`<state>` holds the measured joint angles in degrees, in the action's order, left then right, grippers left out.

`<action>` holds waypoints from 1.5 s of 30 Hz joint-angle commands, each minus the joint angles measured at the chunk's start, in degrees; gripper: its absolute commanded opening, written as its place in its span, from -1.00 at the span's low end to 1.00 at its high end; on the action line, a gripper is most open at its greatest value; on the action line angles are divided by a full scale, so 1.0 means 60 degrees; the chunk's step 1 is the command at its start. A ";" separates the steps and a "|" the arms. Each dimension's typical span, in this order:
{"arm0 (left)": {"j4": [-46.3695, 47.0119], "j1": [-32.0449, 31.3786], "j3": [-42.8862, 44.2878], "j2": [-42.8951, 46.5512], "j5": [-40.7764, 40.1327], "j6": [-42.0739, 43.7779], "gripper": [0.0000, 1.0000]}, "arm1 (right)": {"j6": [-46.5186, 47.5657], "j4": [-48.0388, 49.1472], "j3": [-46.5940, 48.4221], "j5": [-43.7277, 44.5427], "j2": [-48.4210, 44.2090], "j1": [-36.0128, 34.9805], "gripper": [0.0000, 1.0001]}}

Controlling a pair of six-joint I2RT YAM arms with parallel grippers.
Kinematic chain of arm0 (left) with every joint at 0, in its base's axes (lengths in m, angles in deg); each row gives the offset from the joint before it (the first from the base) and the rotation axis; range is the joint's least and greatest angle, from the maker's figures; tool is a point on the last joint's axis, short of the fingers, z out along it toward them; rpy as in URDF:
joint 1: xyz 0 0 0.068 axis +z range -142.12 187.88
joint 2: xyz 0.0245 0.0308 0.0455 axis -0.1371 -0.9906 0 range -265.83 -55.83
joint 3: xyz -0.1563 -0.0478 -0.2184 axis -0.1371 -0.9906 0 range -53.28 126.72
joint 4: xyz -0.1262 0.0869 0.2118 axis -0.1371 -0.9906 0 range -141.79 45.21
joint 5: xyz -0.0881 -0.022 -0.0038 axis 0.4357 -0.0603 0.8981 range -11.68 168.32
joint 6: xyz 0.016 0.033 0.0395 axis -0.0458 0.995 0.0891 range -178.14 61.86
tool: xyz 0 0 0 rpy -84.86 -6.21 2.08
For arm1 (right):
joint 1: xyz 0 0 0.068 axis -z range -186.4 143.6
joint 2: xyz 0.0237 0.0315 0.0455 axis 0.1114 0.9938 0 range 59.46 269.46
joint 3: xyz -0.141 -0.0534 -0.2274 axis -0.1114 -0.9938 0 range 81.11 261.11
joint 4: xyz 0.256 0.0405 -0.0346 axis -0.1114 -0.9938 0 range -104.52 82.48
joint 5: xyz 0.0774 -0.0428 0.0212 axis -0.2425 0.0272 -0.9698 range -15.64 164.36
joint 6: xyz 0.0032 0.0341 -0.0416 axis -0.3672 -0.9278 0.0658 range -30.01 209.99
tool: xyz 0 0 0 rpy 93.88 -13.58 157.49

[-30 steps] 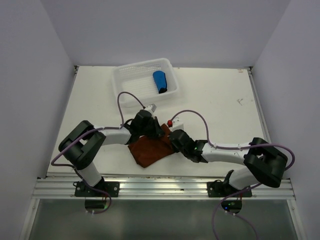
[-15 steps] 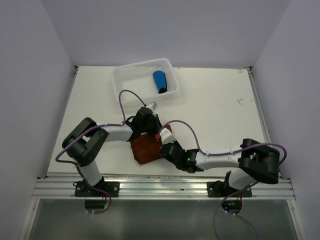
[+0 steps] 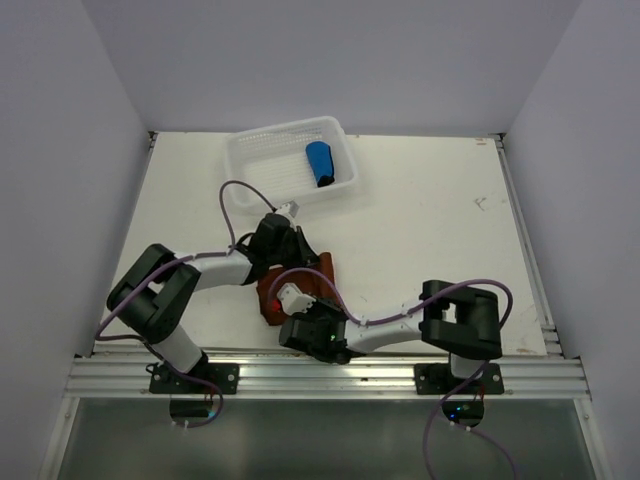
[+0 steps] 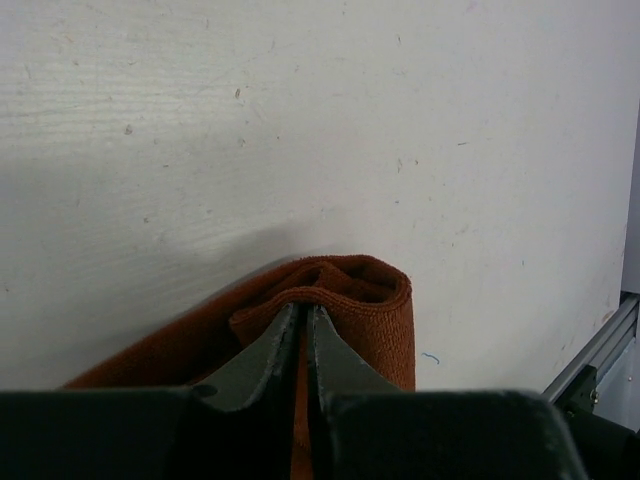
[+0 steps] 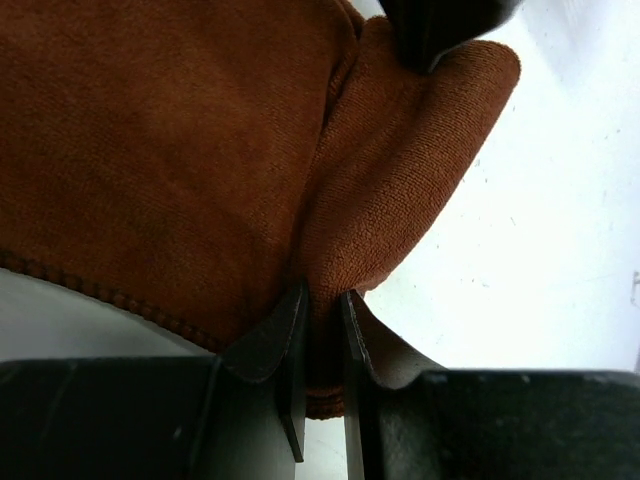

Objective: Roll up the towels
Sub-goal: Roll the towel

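The rust-brown towel [image 3: 325, 270] lies bunched near the table's front, between both arms. My left gripper [image 3: 288, 262] comes at it from the left and is shut on a folded edge. In the left wrist view the left gripper [image 4: 303, 312] pinches a thin layer, with the rolled end of the brown towel [image 4: 375, 300] curling just beyond the tips. My right gripper [image 3: 302, 302] reaches in from the front. Up close, the right gripper [image 5: 322, 298] is shut on a thick fold of the brown towel [image 5: 180, 150]. The blue towel [image 3: 320, 163] lies rolled inside the basket.
The white mesh basket [image 3: 258, 160] stands at the back, left of centre. The right arm stretches low along the front edge, above the metal rail [image 3: 320, 375]. The left gripper's dark tip [image 5: 440, 25] shows at the top of the right wrist view.
My right arm has swung left along the front edge, carrying its hold on the brown towel over itself. The towel went from partly gathered to folded over at its right. The left gripper shifted slightly left.
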<state>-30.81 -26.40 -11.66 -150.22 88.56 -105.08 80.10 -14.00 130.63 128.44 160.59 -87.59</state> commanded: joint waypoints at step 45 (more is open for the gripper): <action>0.1462 0.0250 -0.1063 0.0864 0.0447 0.2007 -0.87 | 0.0770 -0.5337 0.5004 -0.1426 0.3757 0.0054 -0.92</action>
<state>-27.69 -25.13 -16.90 -143.97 92.25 -94.94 87.83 -46.07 160.94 128.86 183.08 -88.22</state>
